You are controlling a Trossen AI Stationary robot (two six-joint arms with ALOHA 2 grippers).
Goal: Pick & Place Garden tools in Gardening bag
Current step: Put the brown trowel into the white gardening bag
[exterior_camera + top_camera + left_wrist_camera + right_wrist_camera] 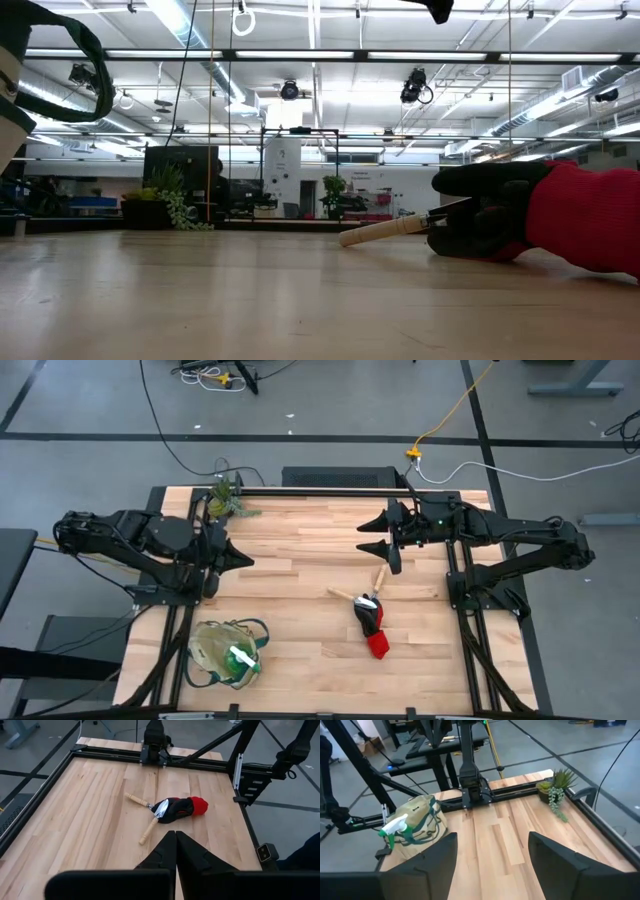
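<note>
The beige gardening bag (225,652) with green trim lies at the table's near left; a translucent green item with a white part (241,660) sticks out of it, as the right wrist view (395,827) shows too. The black-and-red glove bundle (371,625) lies right of the table's middle with two slim wooden-handled tools (362,590), the trowel's blade on top of it (150,815). My left gripper (245,561) is shut and empty at the left, above the table. My right gripper (372,536) is open and empty at the far right, above the table.
A small green potted plant (226,498) stands at the far left corner (555,787). Black frame rails (330,488) run along the table's edges. Bare wood lies between the bag and the glove bundle (560,215).
</note>
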